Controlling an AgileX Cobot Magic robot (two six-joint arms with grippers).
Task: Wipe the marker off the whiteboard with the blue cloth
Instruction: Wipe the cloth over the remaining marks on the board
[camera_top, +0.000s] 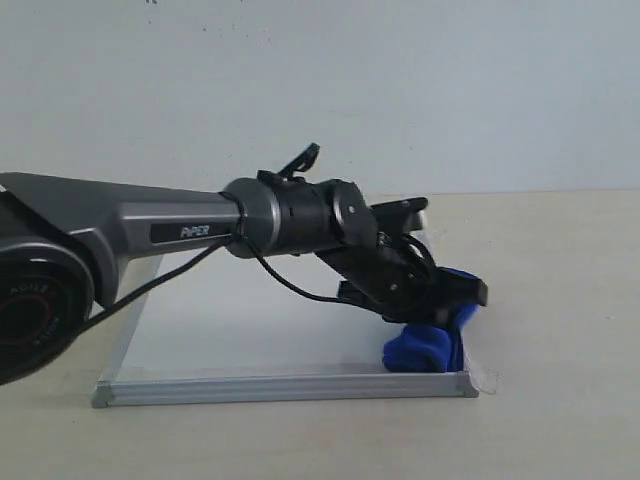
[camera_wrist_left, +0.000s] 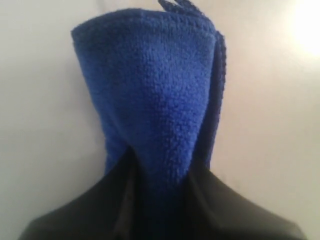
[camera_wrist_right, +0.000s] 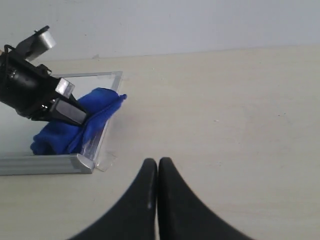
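The whiteboard (camera_top: 240, 330) lies flat on the table, silver frame around it, clear tape at its near right corner (camera_wrist_right: 102, 161). My left gripper (camera_top: 440, 300) is shut on the blue cloth (camera_top: 425, 345), pressing it onto the board at the near right corner. In the left wrist view the blue cloth (camera_wrist_left: 155, 95) fills the middle, pinched between the dark fingers (camera_wrist_left: 215, 200). From the right wrist view the blue cloth (camera_wrist_right: 75, 127) lies against the board's right edge. No red marker line shows on the visible board surface. My right gripper (camera_wrist_right: 158, 165) is shut and empty, over bare table right of the board.
The left arm (camera_top: 150, 235) stretches across the board from the left and hides much of its surface. Beige tabletop (camera_top: 560, 300) extends right of the board. A pale wall (camera_top: 400, 90) runs behind the table.
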